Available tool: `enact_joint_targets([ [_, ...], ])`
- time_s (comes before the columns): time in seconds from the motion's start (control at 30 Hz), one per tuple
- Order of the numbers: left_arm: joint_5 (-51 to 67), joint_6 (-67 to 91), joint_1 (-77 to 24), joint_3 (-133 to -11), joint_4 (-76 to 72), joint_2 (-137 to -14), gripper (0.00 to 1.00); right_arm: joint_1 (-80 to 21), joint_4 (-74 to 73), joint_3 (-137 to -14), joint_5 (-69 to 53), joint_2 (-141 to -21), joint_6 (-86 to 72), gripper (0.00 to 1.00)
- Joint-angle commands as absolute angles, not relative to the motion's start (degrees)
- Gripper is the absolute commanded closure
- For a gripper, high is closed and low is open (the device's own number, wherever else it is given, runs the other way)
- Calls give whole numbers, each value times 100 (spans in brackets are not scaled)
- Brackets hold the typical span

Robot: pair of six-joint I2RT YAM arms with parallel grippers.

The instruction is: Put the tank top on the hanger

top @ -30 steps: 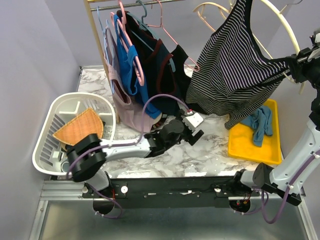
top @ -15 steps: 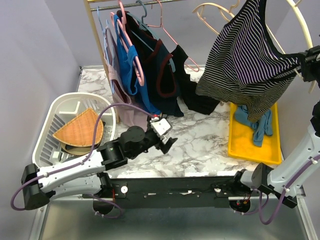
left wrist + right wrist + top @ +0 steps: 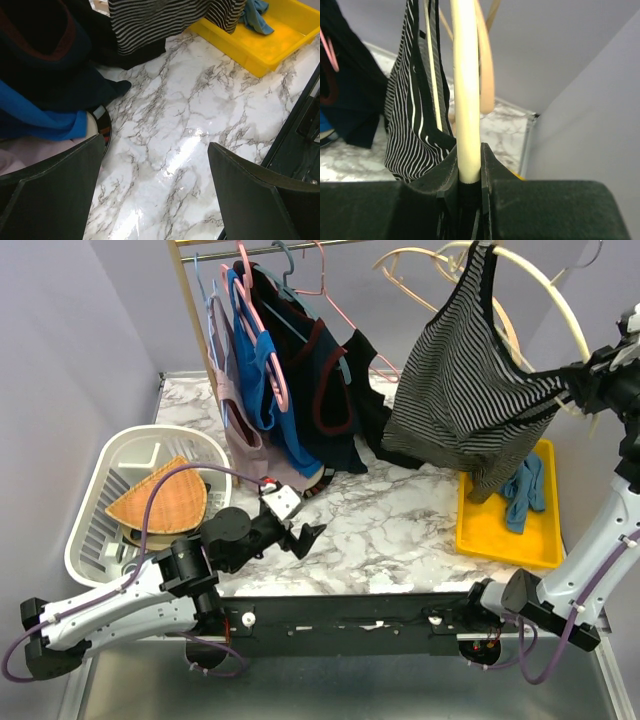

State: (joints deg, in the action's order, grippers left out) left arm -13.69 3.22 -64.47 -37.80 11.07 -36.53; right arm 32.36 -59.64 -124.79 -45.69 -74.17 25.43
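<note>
Top external view: a yellow tray (image 3: 500, 532) at the table's right edge holds a teal cloth (image 3: 522, 490); a white basket (image 3: 92, 520) on the left holds an orange woven piece (image 3: 160, 502); the tank top (image 3: 465, 400) drapes from the hanger (image 3: 562, 318), high above the tray's far end; the right gripper (image 3: 588, 380) is raised, clamped on the hanger; the left gripper (image 3: 305, 540) is well above the marble table (image 3: 400, 530), released

Left wrist view: both fingers (image 3: 50, 185) spread wide above bare marble; the tank top's hem (image 3: 155, 20) hangs near the tray (image 3: 265, 45)

Right wrist view: the fingers (image 3: 446, 172) pinch the cream hanger (image 3: 465, 100); striped fabric (image 3: 412, 130) hangs just left of it
</note>
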Motion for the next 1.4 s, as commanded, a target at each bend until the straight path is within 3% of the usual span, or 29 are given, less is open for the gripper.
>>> enact_joint_targets([
  [0.0, -1591, 492, -6425, -3744, 1450, -3393, 1, 3191, -5687, -11744, -5124, -7260, 2303, 100],
  [0.33, -1635, 721, -6425, -3595, 1520, -3147, 1, 1532, -4914, -10845, -3807, -7294, 1934, 100],
  [0.93, -2012, 940, -6425, -3287, 1854, -2444, 1, -1167, -3912, -12744, -1187, -9342, 2900, 100],
  [1.37, -2215, 1134, -6425, -3164, 2030, -2031, 1, -2012, -3270, -13351, -387, -10300, 3173, 100],
])
